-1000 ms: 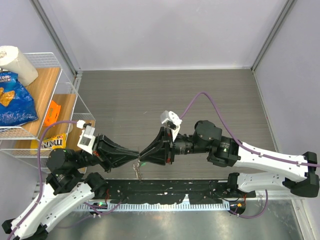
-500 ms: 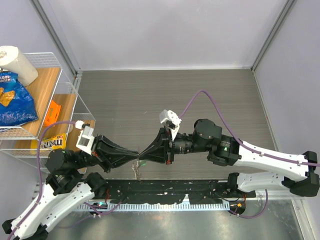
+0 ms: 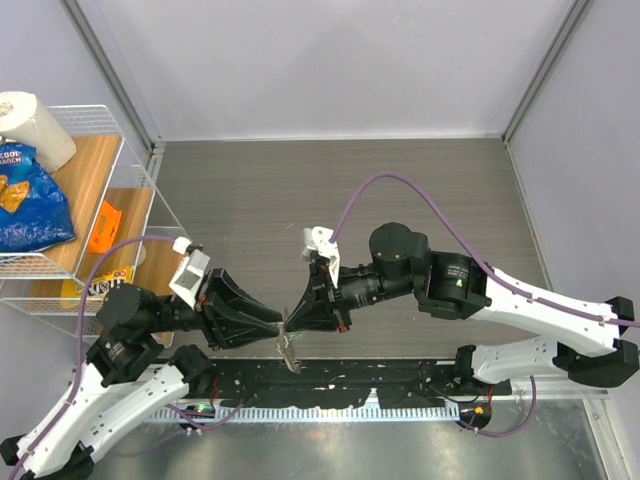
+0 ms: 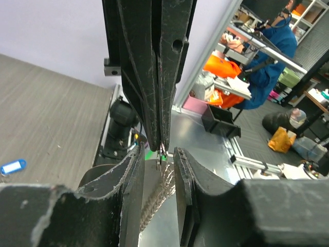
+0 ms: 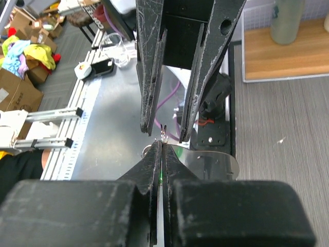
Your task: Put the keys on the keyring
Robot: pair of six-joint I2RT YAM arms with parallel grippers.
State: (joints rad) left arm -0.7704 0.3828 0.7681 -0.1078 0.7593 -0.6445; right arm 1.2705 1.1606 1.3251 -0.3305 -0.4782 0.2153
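Blue chip bag (image 3: 30,205) on the left shelf (image 3: 100,108) read "Cool Ranch"; your right tool (image 5: 160,146) pinched the keyring (image 4: 161,154), your left tool (image 3: 278,325) stood spread around its strap (image 4: 154,198).

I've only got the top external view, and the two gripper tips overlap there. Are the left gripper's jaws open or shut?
Observer: Open. In the left wrist view the left gripper has its fingers apart, and the keyring hangs by its strap in the gap.
Operator: What's holding the keyring, then?
Observer: The right gripper, as far as I can tell. Its fingers are pressed together in the right wrist view, and the left wrist view shows the strap hanging from its tips.
Operator: I can't find the blue key.
Observer: The blue key lies on the table, at the left edge of the left wrist view, apart from both grippers.
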